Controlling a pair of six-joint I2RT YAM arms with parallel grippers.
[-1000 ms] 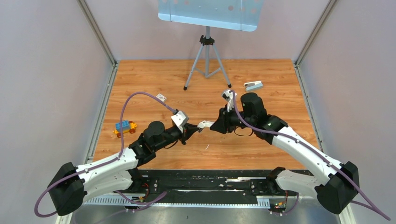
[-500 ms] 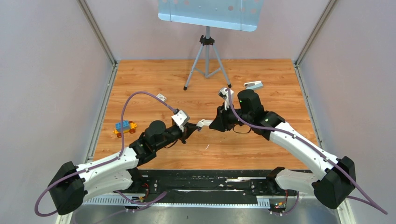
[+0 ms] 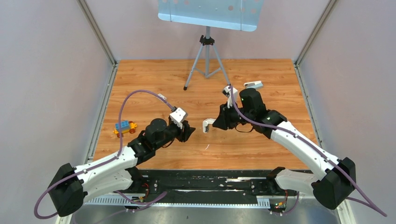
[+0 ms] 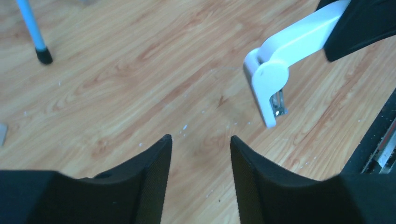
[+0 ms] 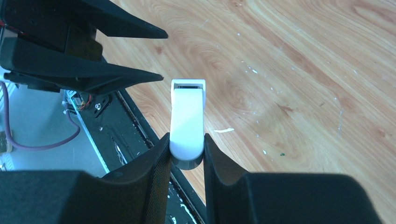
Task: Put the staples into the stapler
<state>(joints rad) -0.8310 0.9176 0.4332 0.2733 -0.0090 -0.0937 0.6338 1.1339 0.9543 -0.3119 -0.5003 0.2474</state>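
- My right gripper point(image 5: 187, 156) is clamped on the stapler point(image 5: 187, 122), whose long axis points toward my left gripper point(image 4: 201, 144).
- My left gripper is parted, empty, just beside the stapler's free end.
- I cannot see the staples.

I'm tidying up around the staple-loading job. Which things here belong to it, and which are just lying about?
Job in hand:
- white stapler, pinched in the right gripper
- left gripper, open and empty, facing it

Lying about:
- toy car
- tripod
- small grey-blue object at the back, too small to identify
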